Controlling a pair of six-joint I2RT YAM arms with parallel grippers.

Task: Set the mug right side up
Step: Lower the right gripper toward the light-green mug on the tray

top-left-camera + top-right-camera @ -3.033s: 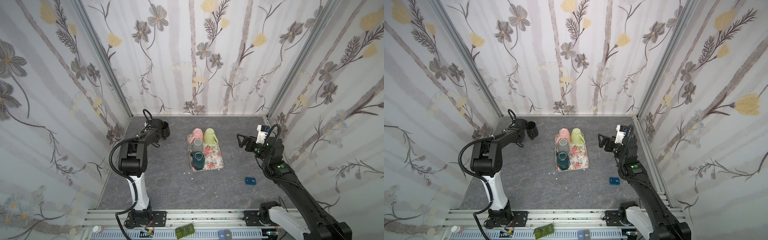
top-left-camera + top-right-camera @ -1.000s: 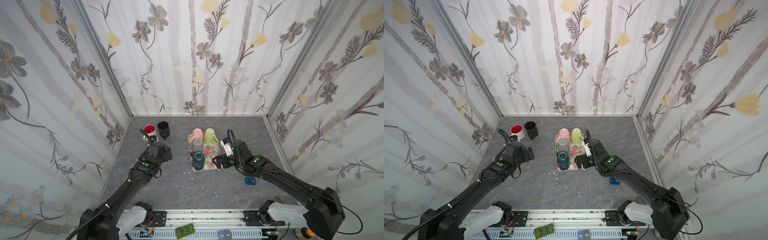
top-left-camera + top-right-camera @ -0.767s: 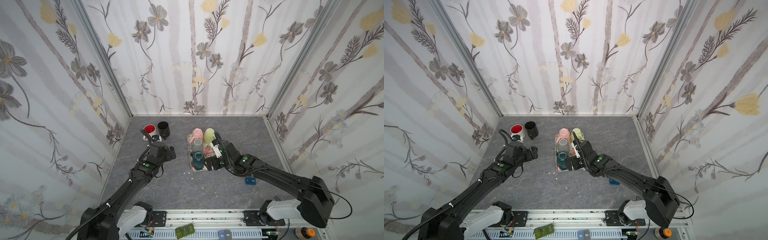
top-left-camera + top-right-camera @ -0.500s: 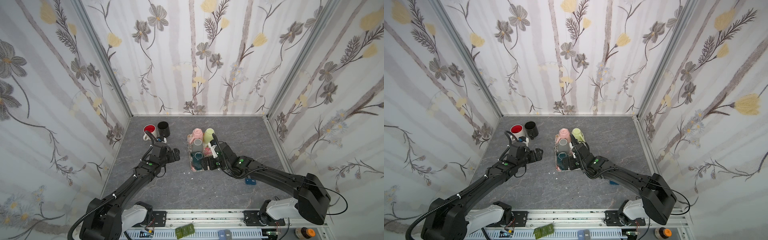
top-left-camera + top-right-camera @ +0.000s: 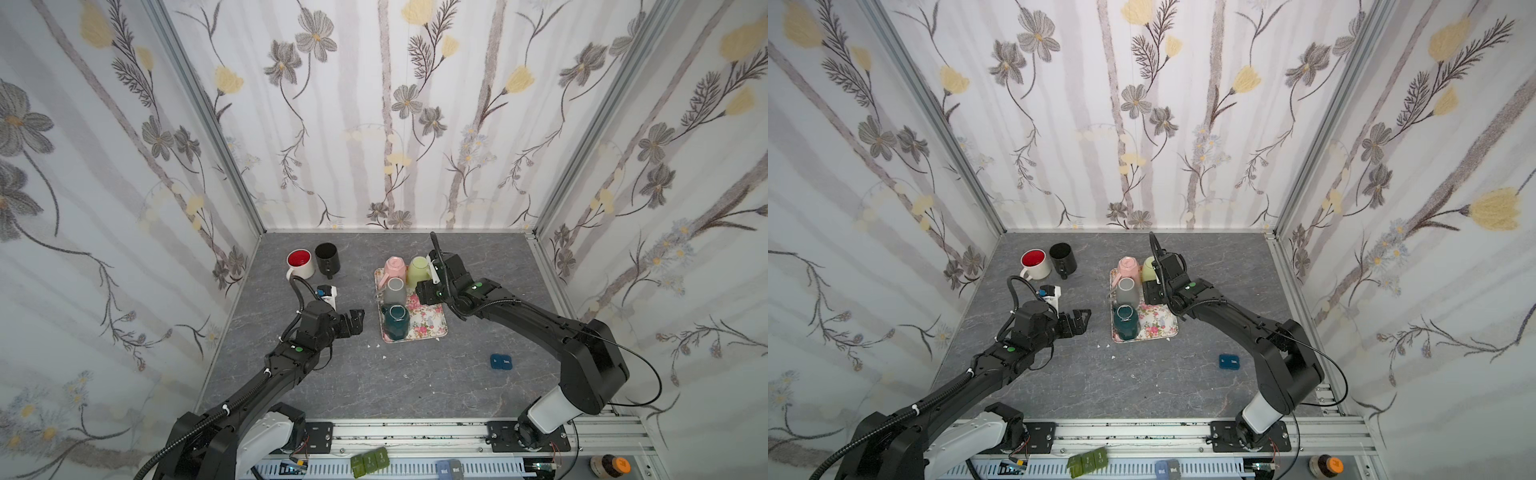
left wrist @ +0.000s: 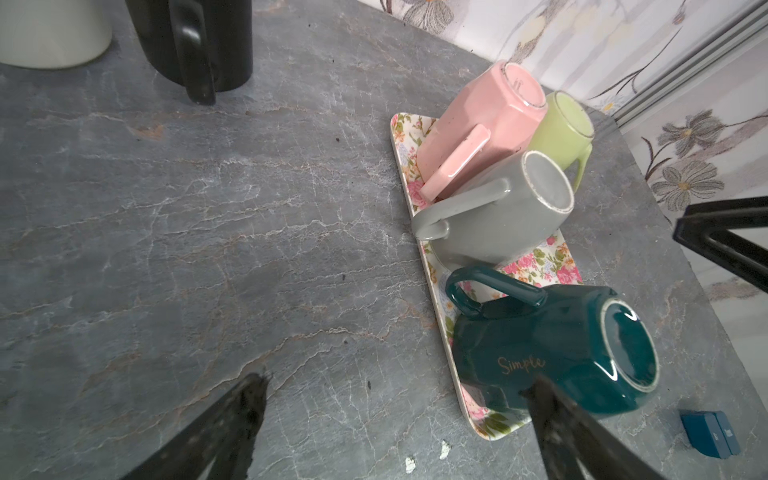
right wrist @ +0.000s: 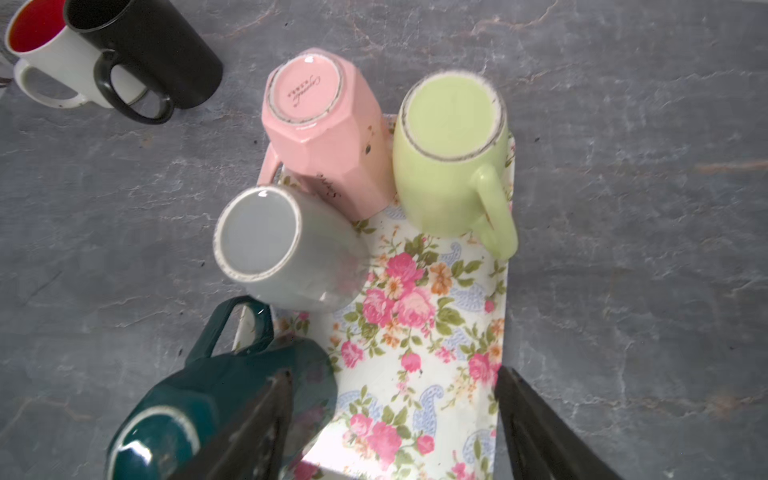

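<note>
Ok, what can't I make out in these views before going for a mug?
- Right gripper: in both top views its own wrist hides how the jaws stand.
- Green mug: partly behind that wrist in both top views.
- Teal mug: blurred in the right wrist view, cut by the frame edge and a finger.
- Blue box: markings too small in a top view.
</note>
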